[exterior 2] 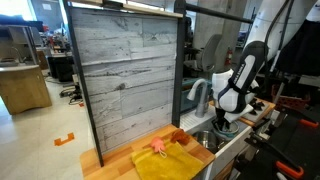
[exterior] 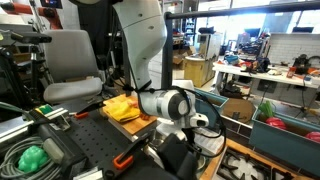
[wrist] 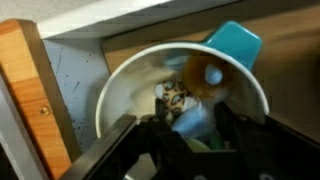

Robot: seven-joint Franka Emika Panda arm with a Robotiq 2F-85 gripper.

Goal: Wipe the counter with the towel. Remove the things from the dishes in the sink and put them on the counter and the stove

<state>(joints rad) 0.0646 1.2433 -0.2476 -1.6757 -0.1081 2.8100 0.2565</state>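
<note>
The grey plank backboard [exterior 2: 125,70] fills about a third of what I get in an exterior view, standing along the far edge of the wooden counter [exterior 2: 97,158]. The white arm [exterior 2: 243,70] reaches down from the right, over the sink [exterior 2: 205,138], just right of the curved faucet [exterior 2: 197,95].

The towel [exterior 2: 165,162] is yellow and spread out mostly flat. It lies on the counter to the left of the sink, well apart from the gripper [exterior 2: 222,118], with a small pink-orange item [exterior 2: 158,147] on its far edge. In both exterior views it lies loose and mostly flat [exterior: 122,107].

Through the wrist view I'm looking into a white bowl [wrist: 130,75] in the sink, beside the counter's wooden edge. A teal piece [wrist: 235,42] pokes over the bowl's far right rim, and a round orange-brown thing [wrist: 210,72] lies just inside it.

The gripper [wrist: 185,125] is low in the bowl with its black fingers [wrist: 128,140] spread apart, either side of a pale, blurred object [wrist: 192,118]. I cannot tell whether they touch it.
</note>
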